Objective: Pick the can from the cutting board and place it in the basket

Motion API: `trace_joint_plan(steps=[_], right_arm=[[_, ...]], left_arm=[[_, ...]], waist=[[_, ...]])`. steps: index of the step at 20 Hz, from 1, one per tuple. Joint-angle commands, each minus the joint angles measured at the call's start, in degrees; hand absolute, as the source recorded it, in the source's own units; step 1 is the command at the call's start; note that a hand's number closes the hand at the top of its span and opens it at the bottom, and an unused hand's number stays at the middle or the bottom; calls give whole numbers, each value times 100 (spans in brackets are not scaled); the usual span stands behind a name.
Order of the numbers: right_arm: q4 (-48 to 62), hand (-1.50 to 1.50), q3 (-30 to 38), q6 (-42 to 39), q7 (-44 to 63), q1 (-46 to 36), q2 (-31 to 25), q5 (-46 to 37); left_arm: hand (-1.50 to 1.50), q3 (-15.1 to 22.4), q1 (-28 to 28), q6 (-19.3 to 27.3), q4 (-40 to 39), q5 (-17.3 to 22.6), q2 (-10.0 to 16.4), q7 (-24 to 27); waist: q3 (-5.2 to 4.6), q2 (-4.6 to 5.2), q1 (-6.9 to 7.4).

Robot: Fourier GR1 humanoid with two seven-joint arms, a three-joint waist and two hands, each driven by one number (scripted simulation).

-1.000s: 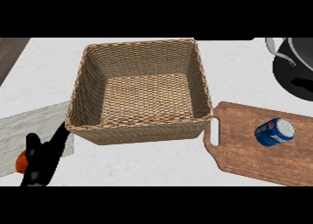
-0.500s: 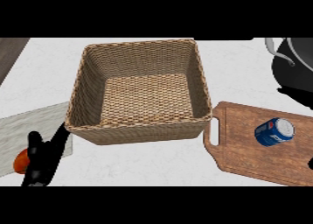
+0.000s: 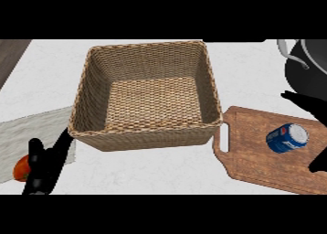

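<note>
The right hand (image 3: 319, 108) reaches in from the right edge with its black fingers spread wide. One part lies above the blue can (image 3: 287, 138) and another below it, neither touching. The can stands upright on the brown wooden cutting board (image 3: 252, 157), just right of the woven wicker basket (image 3: 214, 93). A black pot (image 3: 319, 64) stands behind the hand. The left hand (image 3: 46, 163) rests open at lower left beside a white cloth (image 3: 23, 136) and an orange-red round thing (image 3: 20, 168). A second ago the right hand was out of sight; the can has not moved.
</note>
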State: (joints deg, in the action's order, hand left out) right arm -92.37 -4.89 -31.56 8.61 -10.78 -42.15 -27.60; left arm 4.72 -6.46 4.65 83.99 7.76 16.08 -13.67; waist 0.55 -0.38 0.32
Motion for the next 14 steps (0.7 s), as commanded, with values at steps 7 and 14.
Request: trace_joint_plan(steps=[7,14], right_arm=[[376,-150,-372,-19,-112,113,234,-815],[738,-150,-181,13,-416,91,394,-978]], left_arm=[[0,23,-267,-41,-332,-181,-201,33],[0,-289,-12,-314,-326,12,-45,-320]], waist=[[-56,41,-19],[-54,40,-27]])
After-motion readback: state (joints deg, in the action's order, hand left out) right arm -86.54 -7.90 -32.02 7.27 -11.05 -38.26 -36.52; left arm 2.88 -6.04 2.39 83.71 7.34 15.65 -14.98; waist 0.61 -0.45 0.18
